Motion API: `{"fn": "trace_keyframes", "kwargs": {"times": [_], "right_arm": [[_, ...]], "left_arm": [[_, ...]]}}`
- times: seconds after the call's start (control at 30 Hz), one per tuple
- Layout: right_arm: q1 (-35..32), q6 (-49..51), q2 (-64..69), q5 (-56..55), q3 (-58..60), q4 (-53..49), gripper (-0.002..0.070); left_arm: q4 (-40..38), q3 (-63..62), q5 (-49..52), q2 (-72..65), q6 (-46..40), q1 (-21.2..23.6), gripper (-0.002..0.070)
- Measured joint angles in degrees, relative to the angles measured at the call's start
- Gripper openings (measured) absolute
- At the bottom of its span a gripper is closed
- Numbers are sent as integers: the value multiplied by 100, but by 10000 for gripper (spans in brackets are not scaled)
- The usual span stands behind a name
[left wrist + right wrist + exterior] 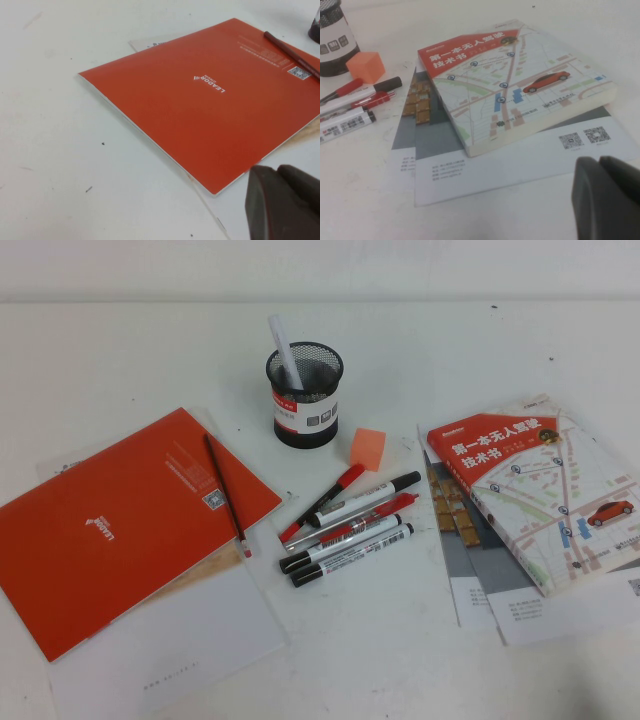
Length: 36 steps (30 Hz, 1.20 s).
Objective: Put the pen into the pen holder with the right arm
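the pen (226, 495) lies aslant on the orange notebook (120, 520), well left of the pen holder (304, 393), so the right hand (607, 197) (grip unclear, like the left hand (282, 202)) should cross over the markers (350, 525) and pinch it mid-shaft.

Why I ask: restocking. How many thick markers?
5, clustered between notebook and book: two red-capped, three black-capped. None seem hidden. Left pincer near the notebook, right pincer near the book.
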State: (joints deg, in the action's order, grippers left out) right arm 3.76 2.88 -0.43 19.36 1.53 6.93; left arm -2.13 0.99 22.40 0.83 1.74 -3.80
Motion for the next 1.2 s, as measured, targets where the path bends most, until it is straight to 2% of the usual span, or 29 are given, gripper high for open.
{"fn": "trace_keyframes", "kwargs": {"times": [0.53,0.63,0.87,1.2], "right_arm": [[0,0,0,-173,0,540,-20],[0,0,0,-560,0,1284,-20],[0,21,0,-1074,0,4735,-20],[0,-288,0,-1269,0,5152,-20]], "left_arm": [[0,0,0,0,0,0,-3],[0,0,0,0,0,0,-3],[0,0,0,0,0,0,-3],[0,0,0,0,0,0,-3]]}}
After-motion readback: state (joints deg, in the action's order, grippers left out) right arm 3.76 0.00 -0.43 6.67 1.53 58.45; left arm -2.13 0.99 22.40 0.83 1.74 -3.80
